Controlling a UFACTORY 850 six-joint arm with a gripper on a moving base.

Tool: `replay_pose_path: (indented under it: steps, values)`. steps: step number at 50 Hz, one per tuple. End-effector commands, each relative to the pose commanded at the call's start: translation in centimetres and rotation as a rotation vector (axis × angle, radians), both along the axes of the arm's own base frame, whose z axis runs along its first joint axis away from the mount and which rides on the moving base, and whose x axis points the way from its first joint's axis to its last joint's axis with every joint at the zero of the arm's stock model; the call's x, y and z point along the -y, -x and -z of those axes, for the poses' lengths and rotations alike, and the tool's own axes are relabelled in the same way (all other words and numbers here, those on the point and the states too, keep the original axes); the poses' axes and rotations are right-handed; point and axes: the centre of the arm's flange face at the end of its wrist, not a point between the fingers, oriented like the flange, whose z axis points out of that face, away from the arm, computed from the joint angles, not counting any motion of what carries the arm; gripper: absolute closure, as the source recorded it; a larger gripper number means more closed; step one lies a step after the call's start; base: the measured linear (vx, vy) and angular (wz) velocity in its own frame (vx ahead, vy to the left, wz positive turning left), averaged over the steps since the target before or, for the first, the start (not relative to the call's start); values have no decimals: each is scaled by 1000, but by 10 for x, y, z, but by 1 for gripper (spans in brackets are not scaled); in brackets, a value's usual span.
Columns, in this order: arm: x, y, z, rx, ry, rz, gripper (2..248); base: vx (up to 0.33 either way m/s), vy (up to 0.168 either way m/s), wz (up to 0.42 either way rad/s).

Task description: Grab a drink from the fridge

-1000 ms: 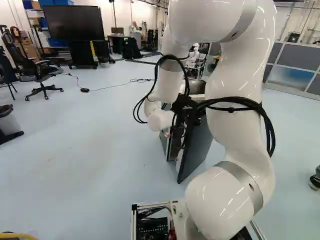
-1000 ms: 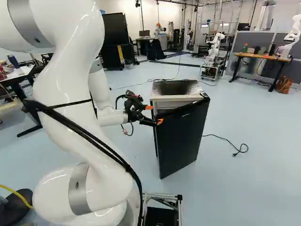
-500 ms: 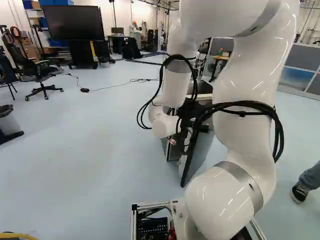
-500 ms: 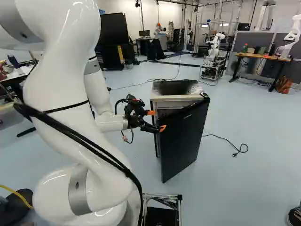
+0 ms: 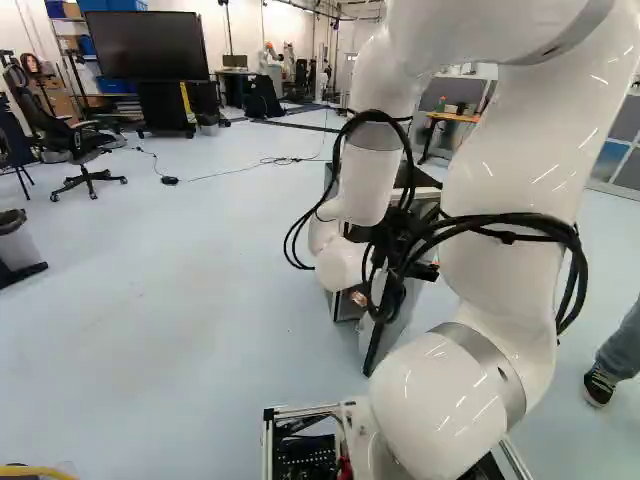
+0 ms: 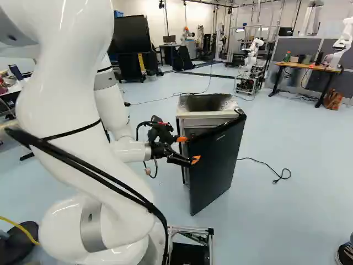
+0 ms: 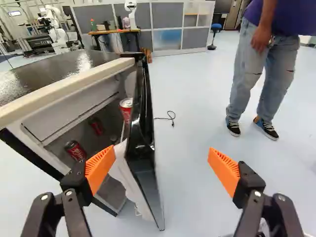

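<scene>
Your end effector [image 6: 189, 149] has its fingers spread wide, with the open door [image 6: 215, 165] of the mini fridge [image 6: 205, 117] between them. One red soda can [image 7: 126, 109] sits against the door's inner side; you have two more red cans [image 7: 75, 149] inside. A person [image 7: 261, 64] stands beyond.

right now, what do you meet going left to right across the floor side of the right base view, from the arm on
White arm → gripper → fridge → cord's plug → person's shoe
</scene>
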Motion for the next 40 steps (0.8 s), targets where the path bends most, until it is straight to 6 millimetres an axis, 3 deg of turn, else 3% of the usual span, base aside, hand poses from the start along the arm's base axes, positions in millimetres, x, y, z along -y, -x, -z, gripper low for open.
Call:
replay_pose_path:
  steps: [18, 40]
  values:
    - [11, 24, -1, -10, 16, 36, 3, 0, 0, 0]
    - [13, 27, -2, -4, 30, 46, 3, 0, 0, 0]
